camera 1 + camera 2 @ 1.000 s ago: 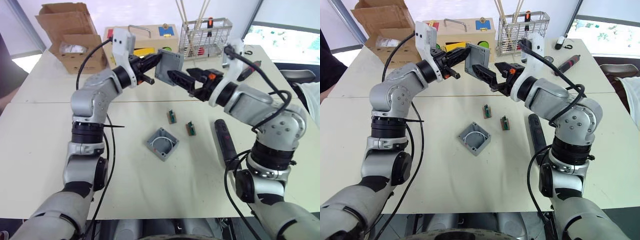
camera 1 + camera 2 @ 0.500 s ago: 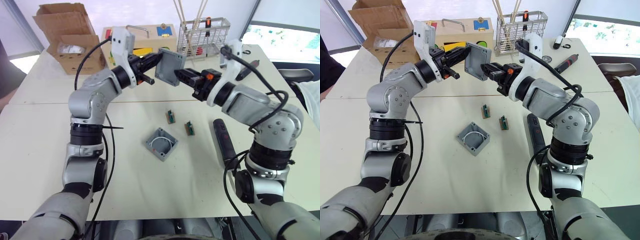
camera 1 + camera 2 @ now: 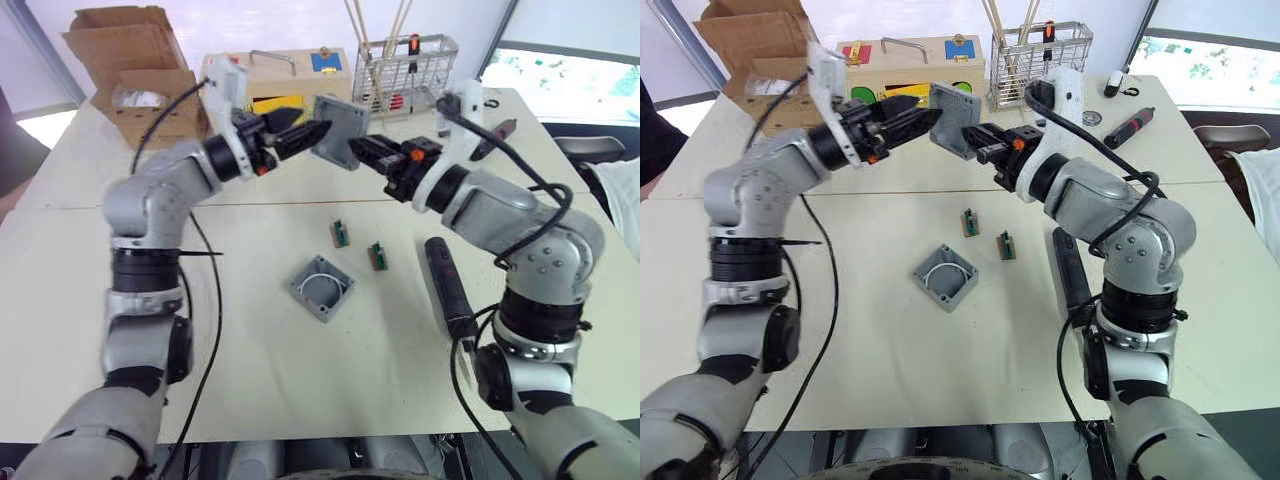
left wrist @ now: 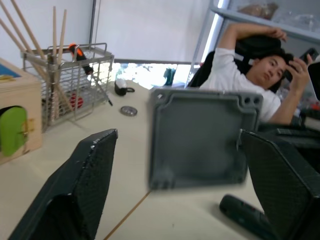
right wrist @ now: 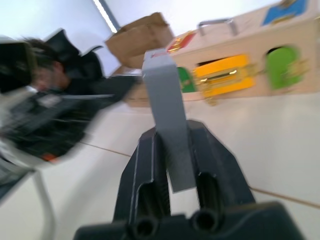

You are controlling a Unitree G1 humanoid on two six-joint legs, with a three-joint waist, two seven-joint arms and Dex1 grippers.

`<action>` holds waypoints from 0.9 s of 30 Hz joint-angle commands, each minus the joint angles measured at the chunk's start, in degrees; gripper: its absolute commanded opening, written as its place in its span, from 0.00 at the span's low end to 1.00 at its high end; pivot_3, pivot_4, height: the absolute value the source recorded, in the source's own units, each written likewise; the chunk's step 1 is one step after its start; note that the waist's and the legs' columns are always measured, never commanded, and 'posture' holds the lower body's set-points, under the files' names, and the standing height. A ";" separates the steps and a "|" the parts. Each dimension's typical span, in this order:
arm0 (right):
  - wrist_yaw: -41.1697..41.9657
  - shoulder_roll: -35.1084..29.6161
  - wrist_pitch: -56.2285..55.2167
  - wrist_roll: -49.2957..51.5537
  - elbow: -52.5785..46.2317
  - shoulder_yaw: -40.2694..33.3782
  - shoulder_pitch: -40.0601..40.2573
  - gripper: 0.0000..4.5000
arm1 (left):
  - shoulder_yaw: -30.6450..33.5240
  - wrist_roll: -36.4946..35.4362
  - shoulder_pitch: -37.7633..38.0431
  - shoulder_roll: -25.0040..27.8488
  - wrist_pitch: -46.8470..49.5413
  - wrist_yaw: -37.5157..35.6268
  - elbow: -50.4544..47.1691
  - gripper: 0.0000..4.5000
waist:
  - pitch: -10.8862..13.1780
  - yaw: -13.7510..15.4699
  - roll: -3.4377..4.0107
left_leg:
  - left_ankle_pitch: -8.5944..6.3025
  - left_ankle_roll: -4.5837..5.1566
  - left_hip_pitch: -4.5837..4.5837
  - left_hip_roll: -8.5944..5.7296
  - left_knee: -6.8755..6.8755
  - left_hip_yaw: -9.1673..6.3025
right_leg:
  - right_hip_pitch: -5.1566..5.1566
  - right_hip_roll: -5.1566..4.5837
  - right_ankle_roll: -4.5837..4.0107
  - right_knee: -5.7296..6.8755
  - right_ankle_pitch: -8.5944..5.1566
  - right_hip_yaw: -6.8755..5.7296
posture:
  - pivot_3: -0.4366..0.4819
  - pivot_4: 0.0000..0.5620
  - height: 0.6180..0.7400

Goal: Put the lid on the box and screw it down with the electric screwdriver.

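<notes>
Now the right gripper (image 3: 975, 132) pinches the lid (image 3: 952, 107) by its edge, holding the grey plate upright in the air; the right wrist view shows both black fingers (image 5: 145, 165) pressed against its two faces. The left gripper (image 3: 912, 110), which clamped the lid's far side a second ago, has let go and drawn back, its fingers spread wide with the plate standing free between them in the left wrist view, touching neither. So the plate has passed from one hand to the other.

Below the right gripper, on the table (image 3: 890, 350), sits one box (image 3: 945, 277), open side up. Just beside it, toward the right arm, lie two small green parts (image 3: 968, 222). One electric screwdriver (image 3: 1067, 277) lies flat under the right forearm, well apart from the box. Beyond both grippers stand one wooden latch box (image 3: 915, 62), one cardboard carton (image 3: 750, 45) and one wire basket (image 3: 1035, 55) holding sticks. One smaller black-and-red screwdriver (image 3: 1127, 119) lies past the right arm. One person (image 4: 250, 80) reclines in the left wrist view
</notes>
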 commanded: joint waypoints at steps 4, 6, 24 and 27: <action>18.35 -20.60 -28.23 -24.64 -16.65 13.18 14.15 0.02 | -1.52 -1.43 0.53 11.86 2.64 -13.54 3.30 0.84 | 0.00 -0.03 0.00 | -0.04 0.07 -0.01 -0.06 -0.03 -0.02 | 0.02 0.02 0.02 -0.06 -0.01 -0.05 | 0.48 0.27 1.00; 20.48 -23.09 -35.33 -30.36 -17.34 15.11 17.02 0.02 | -2.90 -0.84 0.91 13.37 2.32 -16.08 4.15 0.84 | 0.00 -0.03 0.00 | -0.04 0.07 0.00 -0.05 0.01 -0.01 | 0.05 0.06 0.03 -0.12 -0.02 -0.08 | 0.48 0.27 1.00; 6.72 -17.05 -73.09 -87.08 -7.62 27.32 38.30 0.02 | -12.29 -0.91 3.28 12.08 5.02 -26.81 -0.63 0.84 | 0.00 0.26 -0.02 | 0.02 -0.03 0.08 -0.05 0.16 -0.03 | 0.13 0.08 0.02 -0.08 -0.02 0.05 | 0.48 0.27 1.00; 6.24 -15.40 -74.02 -88.98 -6.04 26.88 38.82 0.02 | -14.77 0.22 4.65 11.98 4.31 -28.20 -2.66 0.84 | 0.00 0.32 -0.01 | 0.03 -0.04 0.11 -0.05 0.16 -0.02 | 0.17 0.08 0.02 -0.07 -0.02 0.06 | 0.48 0.27 1.00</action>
